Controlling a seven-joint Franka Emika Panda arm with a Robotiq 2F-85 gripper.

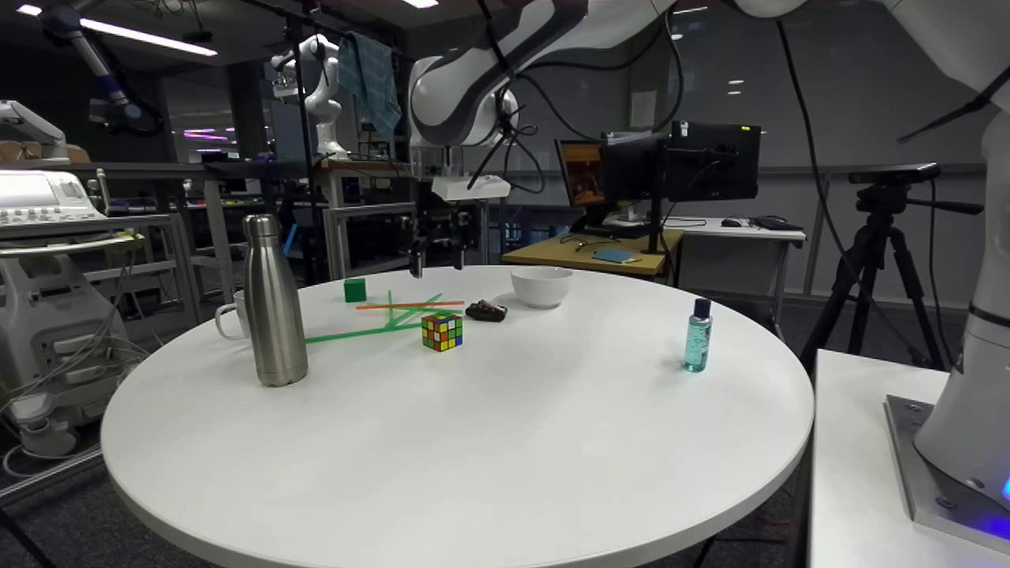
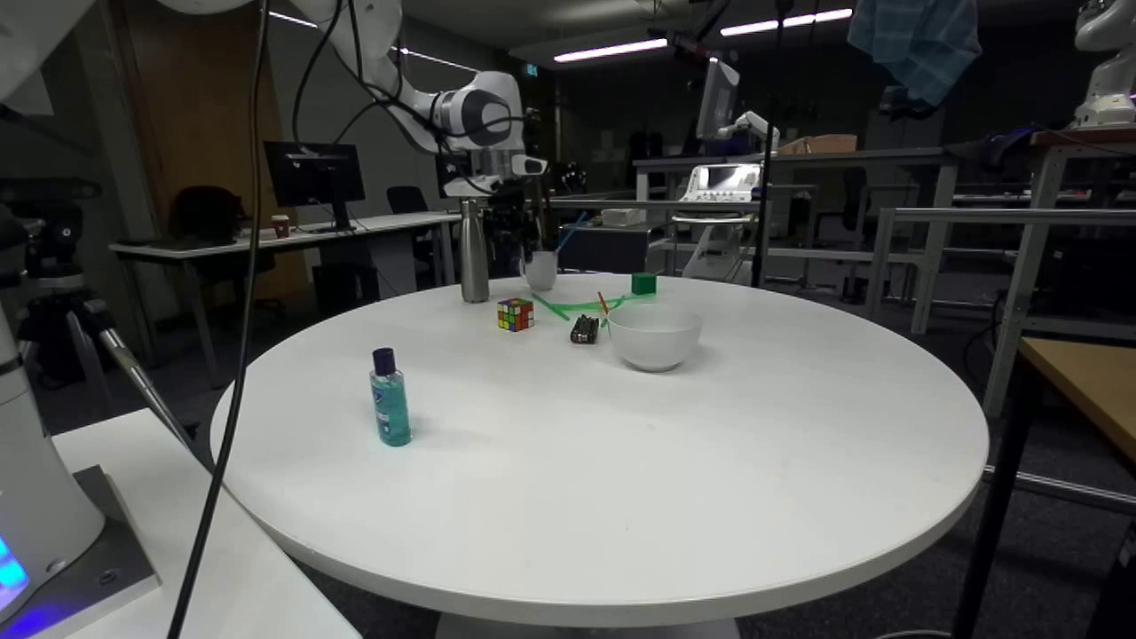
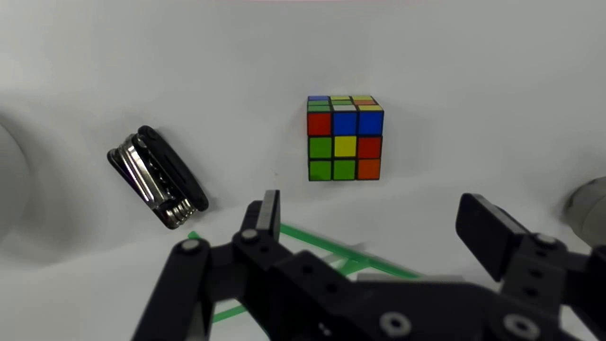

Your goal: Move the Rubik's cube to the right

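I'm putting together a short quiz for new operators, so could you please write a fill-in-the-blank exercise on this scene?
1. The gripper is ____, not shut.
2. In the wrist view, the largest face shown of the Rubik's cube has a ____ centre square.
3. In that view, the folded multi-tool lies ____, not right, of the cube.
4. The small plain block is ____ in colour.

Missing words: open; yellow; left; green.

The round white worktop (image 1: 473, 465) holds a Rubik's cube (image 1: 442, 333), bowl (image 1: 541, 289), cup (image 2: 540, 272), green block (image 1: 355, 290), sticks (image 1: 363, 332), black tool (image 1: 486, 312), steel bottle (image 1: 273, 312) and little blue bottle (image 1: 697, 343).
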